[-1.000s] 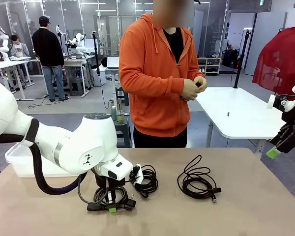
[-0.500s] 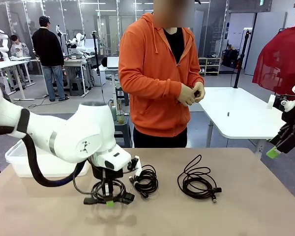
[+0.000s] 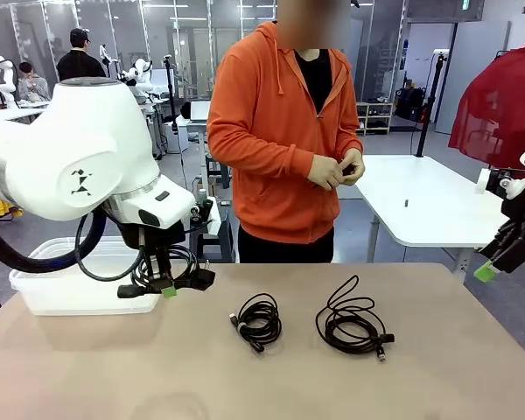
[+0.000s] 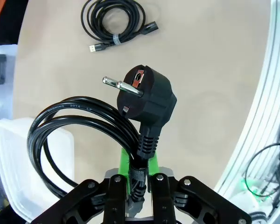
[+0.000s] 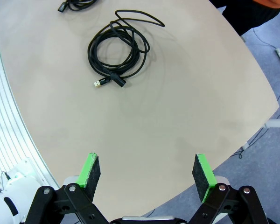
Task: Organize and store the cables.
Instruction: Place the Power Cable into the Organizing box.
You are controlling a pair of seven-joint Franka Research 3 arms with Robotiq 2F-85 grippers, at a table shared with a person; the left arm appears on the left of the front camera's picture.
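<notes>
The left claw [image 3: 166,287] is clenched on a coiled power cord [image 3: 162,267]. In the left wrist view the green pads pinch the cord just below its round two-pin plug [image 4: 147,95], and the loops hang off to one side. The coil is clear of the table [image 3: 332,385] and hangs at the right end of the white plastic tub [image 3: 44,293] on the table's far left – whether it is over the rim or just beside it I cannot tell.

By that reading, the first cable is on its way to storage but not yet put down. The tub's contents cannot be made out.

Two cables lie loose on the table. A small, tightly wound coil [image 3: 259,321] sits near the middle, and a looser coil with a gold-tipped connector [image 3: 352,324] lies to its right, the two apart from each other. Both look untouched – so most of the job is probably ahead.

The right claw [image 3: 494,262] is released, its jaws spread wide, off the table's right edge with the looser coil well ahead of it. The person [image 3: 280,131] stands at the far side with both hands [image 3: 337,166] together in front of the belly.
</notes>
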